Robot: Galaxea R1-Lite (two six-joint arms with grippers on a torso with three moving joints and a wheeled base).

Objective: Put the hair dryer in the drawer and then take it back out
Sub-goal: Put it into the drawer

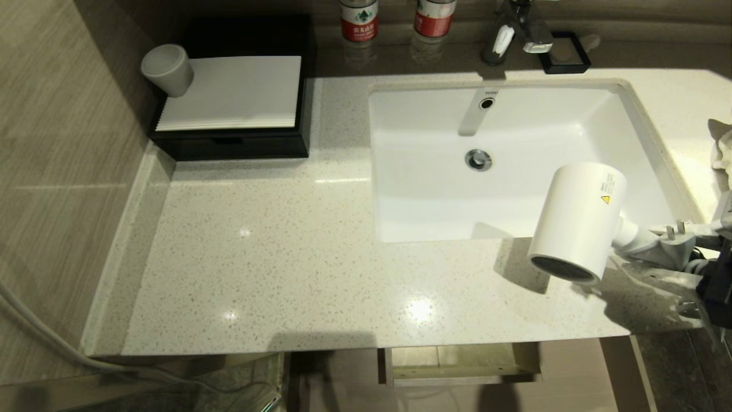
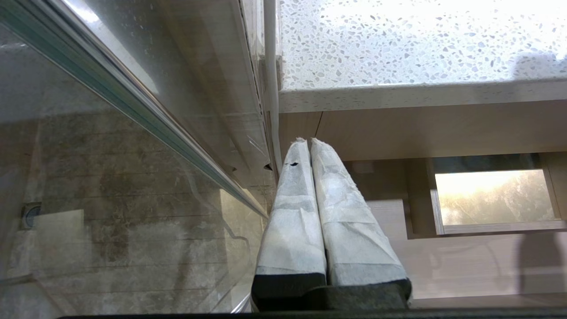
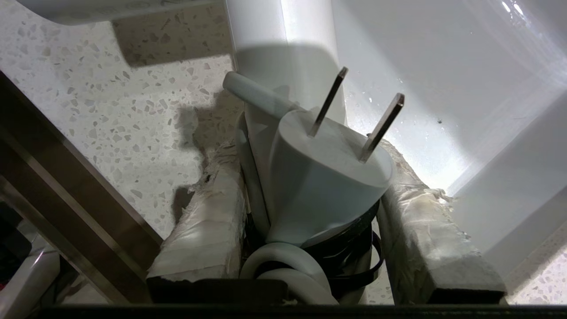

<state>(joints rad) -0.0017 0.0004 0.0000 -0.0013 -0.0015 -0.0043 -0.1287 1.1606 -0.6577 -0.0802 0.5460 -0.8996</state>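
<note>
Right gripper (image 3: pixel 310 212) is clamped on the hair dryer (image 1: pixel 577 220): its two taped fingers (image 3: pixel 208 221) pinch the handle together with the bundled cord and the two-pin plug (image 3: pixel 328 177) (prongs pointing away from the wrist). A black tie (image 3: pixel 354 261) wraps the cord coil just behind the plug.

In the head view the dryer is at the right, over the front right corner of the sink (image 1: pixel 429 200) and the edge of the counter (image 1: pixel 274 269). Barrel tilted, dark grille end facing down toward the counter front, yellow warning triangle visible on the upper side. Its shadow falls on the counter below it; whether it touches the surface can't be told.

The drawer (image 1: pixel 463 366) is pulled out below the counter's front edge, light wood, with a boxed cut-out visible in the middle. No dryer in it.

Left gripper (image 2: pixel 310 212) is parked low beside the vanity, below counter level, taped fingers pressed together, holding nothing.

Elsewhere on the counter: black box (image 1: pixel 229 143) with a white top at back left, a grey cup (image 1: pixel 168 68) at its corner, two water bottles (image 1: pixel 359 20) behind the sink, a faucet (image 1: pixel 517 28), a white cloth (image 1: pixel 721 151) at the far right edge.
</note>
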